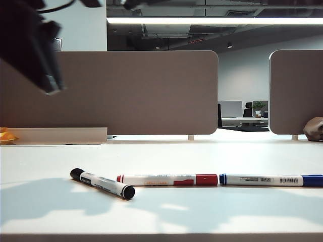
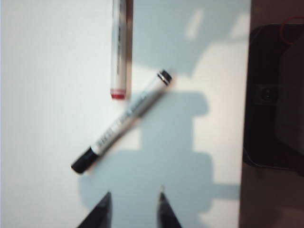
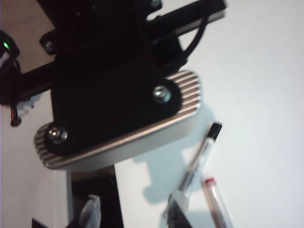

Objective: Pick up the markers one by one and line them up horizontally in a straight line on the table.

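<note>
Presently on the white table (image 1: 212,212), three markers:

- Black marker (image 1: 102,183): lies slanted at the left end of the group, one black end close to the tail of the red marker; nothing grips it.
- Red marker (image 1: 166,180): lies level in the middle, red cap toward the right, its cap end just short of the blue marker.
- Blue marker (image 1: 271,180): lies level, roughly end to end with the red one, running to the right edge of the exterior view.

Left gripper (image 2: 134,211): above the table, near the black marker's capped end; fingers (image 2: 100,213) stand apart, nothing between them. In the exterior view it hangs dark at upper left.

Right gripper (image 3: 133,211): over the table near the left arm's ribbed metal housing (image 3: 142,137); fingertips apart and empty, the black marker lying below one of them.

Grey-brown divider panels (image 1: 151,91) stand behind.
</note>
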